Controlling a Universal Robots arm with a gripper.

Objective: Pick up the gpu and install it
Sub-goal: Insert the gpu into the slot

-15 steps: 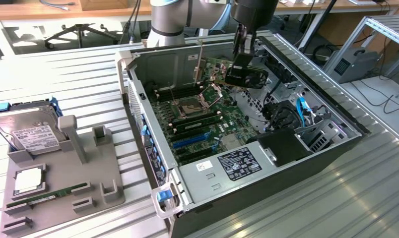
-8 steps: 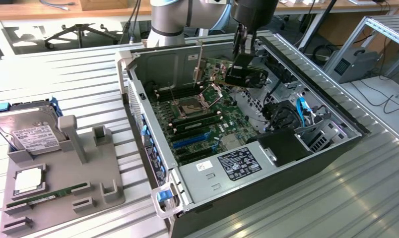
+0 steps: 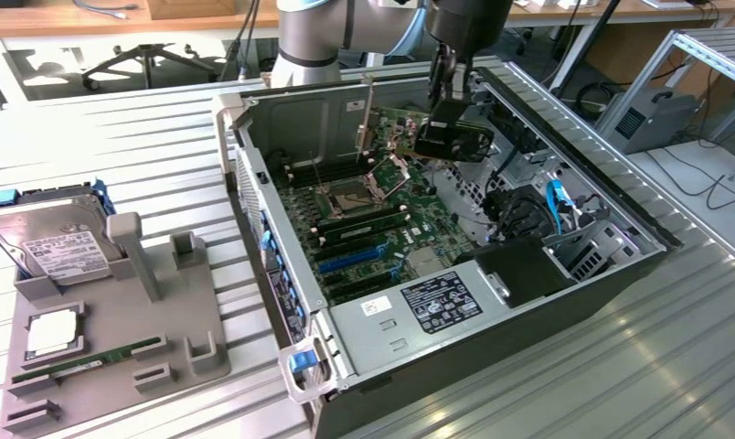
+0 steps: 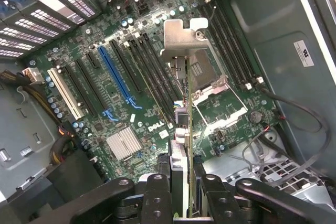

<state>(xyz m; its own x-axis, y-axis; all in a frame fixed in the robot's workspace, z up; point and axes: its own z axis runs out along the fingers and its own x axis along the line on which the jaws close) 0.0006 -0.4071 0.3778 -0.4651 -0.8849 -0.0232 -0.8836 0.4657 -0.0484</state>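
Note:
The gpu (image 3: 396, 128) hangs inside the open computer case (image 3: 343, 338), above the motherboard (image 3: 367, 229) near the CPU socket. My gripper (image 3: 447, 137) is shut on it. Its silver bracket (image 3: 369, 114) points toward the case's rear panel. In the wrist view I see the gpu (image 4: 185, 108) edge-on, with the bracket (image 4: 184, 38) at its far end. The black fingers (image 4: 157, 198) of the gripper (image 4: 184, 184) clamp it from both sides. Under it lie the motherboard's black slots (image 4: 152, 72), a long blue slot (image 4: 113, 74) and the open CPU socket (image 4: 210, 90). The card is clear of the board.
A grey fixture (image 3: 111, 366) on the slatted table at the exterior view's left holds a silver hard drive (image 3: 50, 242), a CPU (image 3: 53, 334) and a green memory stick (image 3: 81, 361). Inside the case are a silver power supply (image 3: 520, 270), cables (image 3: 550, 206) and drive bays.

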